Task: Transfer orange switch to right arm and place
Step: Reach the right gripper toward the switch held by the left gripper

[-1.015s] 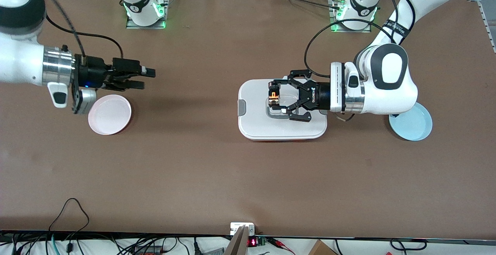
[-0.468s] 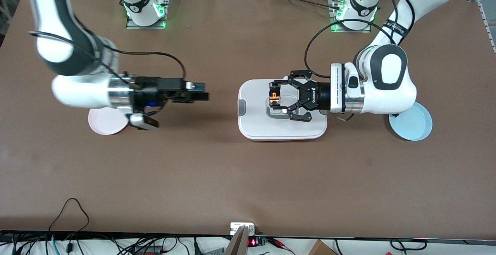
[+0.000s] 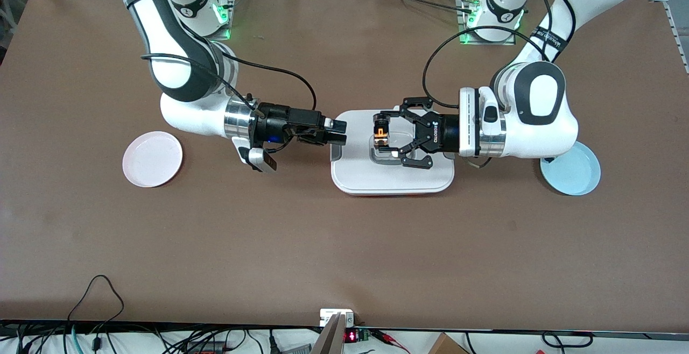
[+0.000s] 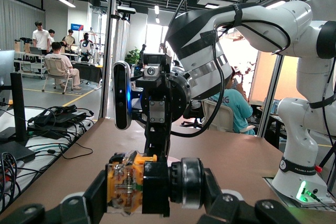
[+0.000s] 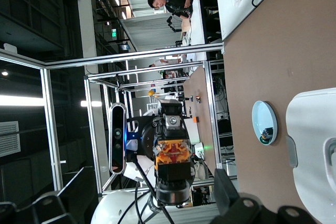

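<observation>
The orange switch, a small black block with an orange face, is held in the air over the white tray by my left gripper, which is shut on it. In the left wrist view the switch sits between the black fingers. My right gripper, slim and black, is open over the tray's edge toward the right arm's end, level with the switch, pointing at it and a short gap away. In the right wrist view the switch shows straight ahead between the open fingers.
A pink plate lies toward the right arm's end of the table. A blue plate lies toward the left arm's end, partly under the left arm; in the right wrist view the blue plate holds a small dark thing.
My right arm has swung from over the pink plate across to the tray's edge, bringing its open gripper close to the switch. The left arm and the switch have stayed still.
</observation>
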`<state>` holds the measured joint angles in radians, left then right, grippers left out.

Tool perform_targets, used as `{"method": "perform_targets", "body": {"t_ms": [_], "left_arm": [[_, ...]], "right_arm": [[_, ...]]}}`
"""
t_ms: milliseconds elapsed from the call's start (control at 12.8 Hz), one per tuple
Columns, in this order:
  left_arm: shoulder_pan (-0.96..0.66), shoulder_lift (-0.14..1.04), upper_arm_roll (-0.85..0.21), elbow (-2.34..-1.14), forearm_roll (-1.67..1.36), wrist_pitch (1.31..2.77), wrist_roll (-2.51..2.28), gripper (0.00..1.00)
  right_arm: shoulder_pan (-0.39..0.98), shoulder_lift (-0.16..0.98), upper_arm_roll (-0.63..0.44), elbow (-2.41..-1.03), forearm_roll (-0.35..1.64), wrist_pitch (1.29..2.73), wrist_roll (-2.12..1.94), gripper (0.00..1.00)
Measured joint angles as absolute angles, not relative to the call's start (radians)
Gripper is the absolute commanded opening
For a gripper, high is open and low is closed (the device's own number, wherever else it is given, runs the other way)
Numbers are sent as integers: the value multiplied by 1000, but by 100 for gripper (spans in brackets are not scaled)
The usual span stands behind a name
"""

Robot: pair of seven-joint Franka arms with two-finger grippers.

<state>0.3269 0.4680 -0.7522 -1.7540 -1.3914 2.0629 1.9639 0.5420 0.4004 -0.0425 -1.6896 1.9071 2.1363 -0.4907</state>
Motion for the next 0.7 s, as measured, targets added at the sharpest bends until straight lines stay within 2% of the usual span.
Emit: {"method": "perform_targets", "body": {"t_ms": [390,703], "left_arm": [[327,468,-752,-1754,-1393,2063,1964,32],[327,467,-754,-1754,-1400,2063,1964,32]], "right_arm": [[611,446,-43,-1688,2088,2164,-611,100],[640,456,-45,-1671,2121,2207,-628,100]]}}
